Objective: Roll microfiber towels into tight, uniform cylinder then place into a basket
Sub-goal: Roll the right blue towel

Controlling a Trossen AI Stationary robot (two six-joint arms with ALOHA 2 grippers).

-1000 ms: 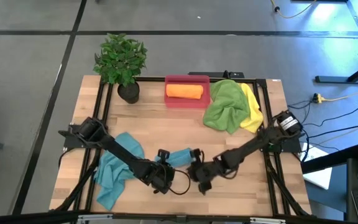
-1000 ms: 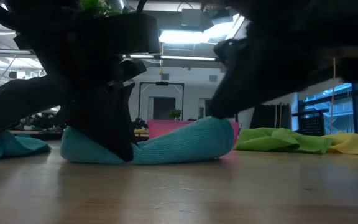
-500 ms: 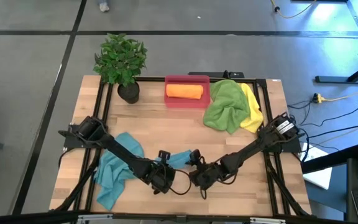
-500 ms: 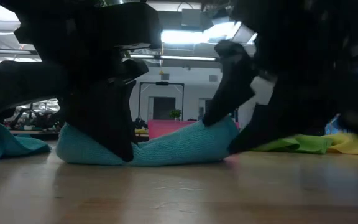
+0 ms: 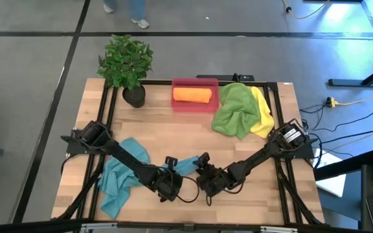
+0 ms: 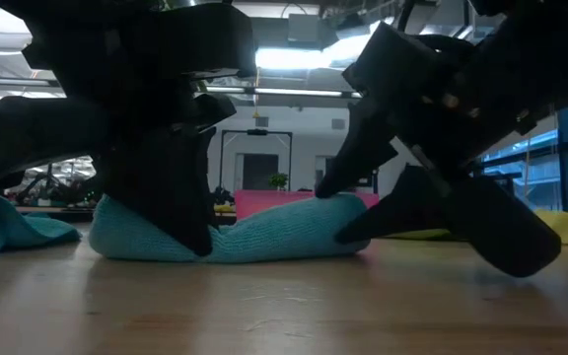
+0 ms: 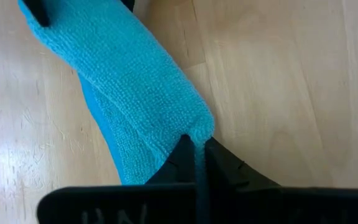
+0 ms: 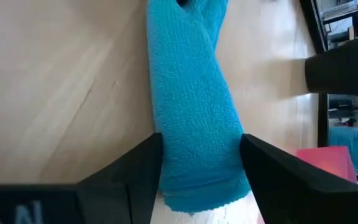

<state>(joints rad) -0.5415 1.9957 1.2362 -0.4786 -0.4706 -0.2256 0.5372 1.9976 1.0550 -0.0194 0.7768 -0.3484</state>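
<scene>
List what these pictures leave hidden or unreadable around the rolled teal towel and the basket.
- Middle of the rolled teal towel: high view, covered by both arms.
- Left hand: shut on the roll near its middle; only a thin strip of the cloth it pinches shows between its fingers in the left wrist view.
- Right hand: its fingers flank the roll; contact is unclear.
- Basket: low view, mostly behind the roll.
- Yellow towel: largely under the green towel.

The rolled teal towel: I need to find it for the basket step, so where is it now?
In the high view the rolled teal towel lies a little in front of the table's middle, with the left gripper near the roll's middle and the right gripper at its right end.
</scene>
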